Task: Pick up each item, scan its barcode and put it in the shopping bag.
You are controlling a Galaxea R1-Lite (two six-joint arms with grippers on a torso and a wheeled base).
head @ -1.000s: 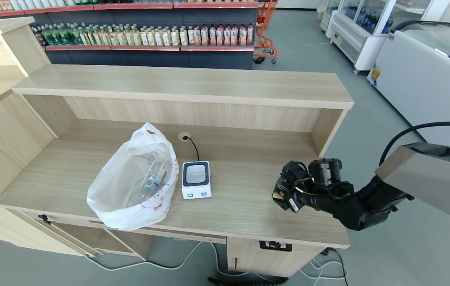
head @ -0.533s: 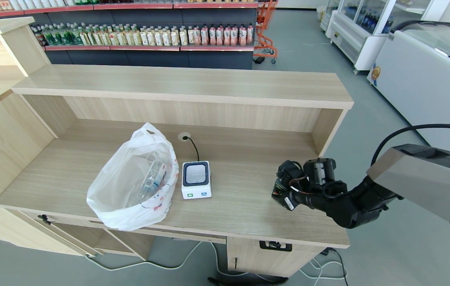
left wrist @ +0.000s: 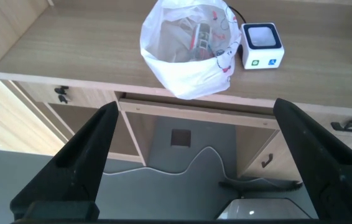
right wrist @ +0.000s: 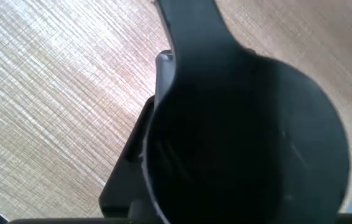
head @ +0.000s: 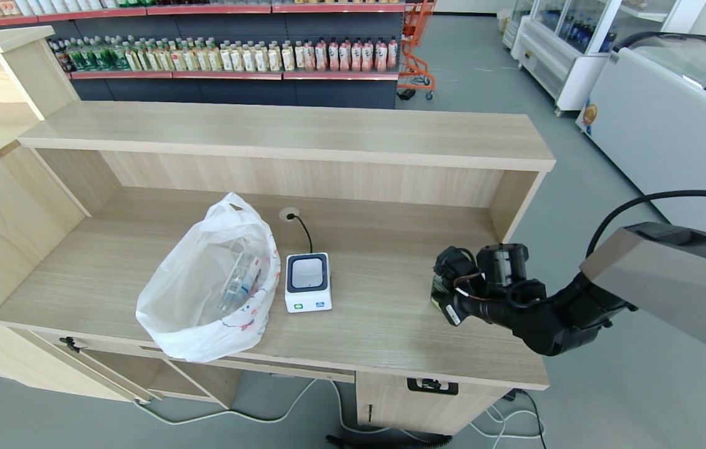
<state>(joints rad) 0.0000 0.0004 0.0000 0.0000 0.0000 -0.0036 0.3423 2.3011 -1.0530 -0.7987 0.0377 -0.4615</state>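
The white plastic shopping bag (head: pixel 203 299) stands open on the left half of the wooden counter (head: pixel 378 324), with a clear bottle-like item (head: pixel 237 284) and other goods inside. Just right of it sits the white scanner box (head: pixel 307 282), its dark window facing up. My right gripper (head: pixel 440 298) hangs low over the counter's right part, well right of the scanner. A small green-yellow thing (head: pixel 435 304) shows at its tip; the gripper is most likely holding something. My left gripper (left wrist: pixel 204 162) is open in front of and above the counter, facing the bag (left wrist: pixel 188 50) and scanner (left wrist: pixel 263 45).
A raised ledge (head: pixel 290 134) and side walls enclose the counter at the back, left and right. A black cable (head: pixel 303 232) runs from the scanner to a hole in the counter. Drawers (left wrist: pixel 182 134) and floor cables (head: pixel 265 415) lie below the front edge.
My right arm has shifted slightly, its wrist a little farther over the counter. Bag and scanner have not moved.
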